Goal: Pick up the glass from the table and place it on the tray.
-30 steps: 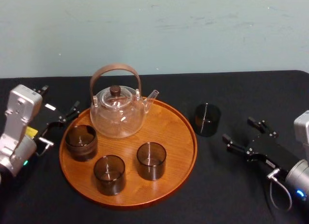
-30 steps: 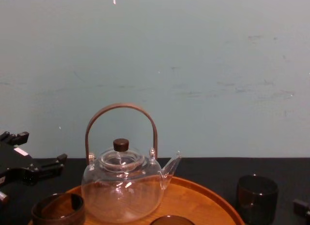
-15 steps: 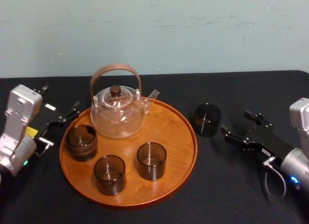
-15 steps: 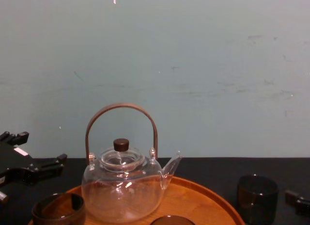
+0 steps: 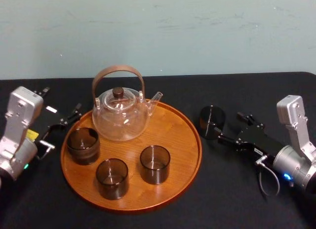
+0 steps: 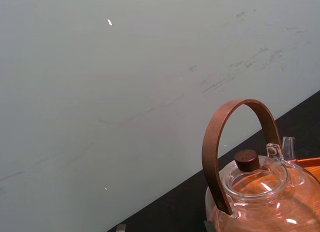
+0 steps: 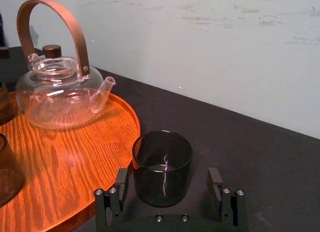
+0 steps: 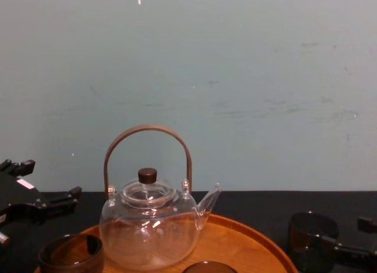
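A dark smoked glass [image 5: 212,122] stands upright on the black table [image 5: 247,91], just right of the round wooden tray [image 5: 185,145]. My right gripper [image 5: 229,126] is open and reaches in from the right. In the right wrist view the glass [image 7: 162,167] stands between the two fingers [image 7: 120,188], with a gap on each side. From the chest, the glass [image 8: 312,237] and right gripper [image 8: 341,233] sit at the lower right. My left gripper [image 5: 60,103] rests open beside the tray's left rim.
On the tray stand a clear glass teapot [image 5: 121,115] with a brown hoop handle and three dark glasses [image 5: 83,144], [image 5: 112,177], [image 5: 155,164]. Bare wood lies at the tray's right side. A pale wall closes the back of the table.
My right gripper has moved left and forward to the glass on the table, and its fingers now flank it. The left arm and everything on the tray have stayed still.
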Motion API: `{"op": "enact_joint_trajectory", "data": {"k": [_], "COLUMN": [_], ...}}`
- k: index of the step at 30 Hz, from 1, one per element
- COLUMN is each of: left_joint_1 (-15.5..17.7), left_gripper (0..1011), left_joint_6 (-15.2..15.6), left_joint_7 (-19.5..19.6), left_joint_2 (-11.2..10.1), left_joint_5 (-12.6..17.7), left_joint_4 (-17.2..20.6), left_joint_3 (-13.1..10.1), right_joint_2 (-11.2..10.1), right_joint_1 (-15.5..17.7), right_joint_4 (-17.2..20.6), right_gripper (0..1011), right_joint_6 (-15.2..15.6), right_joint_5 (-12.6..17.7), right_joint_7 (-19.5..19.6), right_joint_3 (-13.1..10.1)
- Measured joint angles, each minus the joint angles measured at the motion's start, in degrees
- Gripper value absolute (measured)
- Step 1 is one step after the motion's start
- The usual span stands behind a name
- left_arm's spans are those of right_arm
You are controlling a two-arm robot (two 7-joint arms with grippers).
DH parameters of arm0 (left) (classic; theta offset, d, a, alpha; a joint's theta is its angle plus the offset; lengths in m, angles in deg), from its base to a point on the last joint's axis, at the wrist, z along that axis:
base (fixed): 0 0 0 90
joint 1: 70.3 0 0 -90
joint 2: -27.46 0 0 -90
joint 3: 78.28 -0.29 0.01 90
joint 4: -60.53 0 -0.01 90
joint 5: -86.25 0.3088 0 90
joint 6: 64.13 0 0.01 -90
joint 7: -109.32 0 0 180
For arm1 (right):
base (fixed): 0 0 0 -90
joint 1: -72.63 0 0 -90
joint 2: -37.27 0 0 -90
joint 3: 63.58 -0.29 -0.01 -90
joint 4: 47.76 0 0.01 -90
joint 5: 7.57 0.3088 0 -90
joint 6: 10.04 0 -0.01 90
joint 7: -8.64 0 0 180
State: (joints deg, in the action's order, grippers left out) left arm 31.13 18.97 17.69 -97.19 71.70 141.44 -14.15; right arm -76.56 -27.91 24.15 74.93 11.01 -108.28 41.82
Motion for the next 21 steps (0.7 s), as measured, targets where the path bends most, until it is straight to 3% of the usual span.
{"op": "enact_joint_trajectory", "data": {"k": [21], "left_joint_1": [0.0], "left_gripper": [1001], "left_joint_6": [0.0], "left_joint_7": [0.0], "left_joint_2": [0.0], "left_joint_5": [0.0], "left_joint_4": [0.0], "left_joint_3": [0.0], "right_joint_2": [1.7], "right_joint_1": [-4.8], "right_joint_4": [-4.8], "right_gripper": [1003], "right_joint_6": [0.5], "right_joint_5": [-1.9], "right_joint_7": [-0.5], "right_joint_3": [2.7]}}
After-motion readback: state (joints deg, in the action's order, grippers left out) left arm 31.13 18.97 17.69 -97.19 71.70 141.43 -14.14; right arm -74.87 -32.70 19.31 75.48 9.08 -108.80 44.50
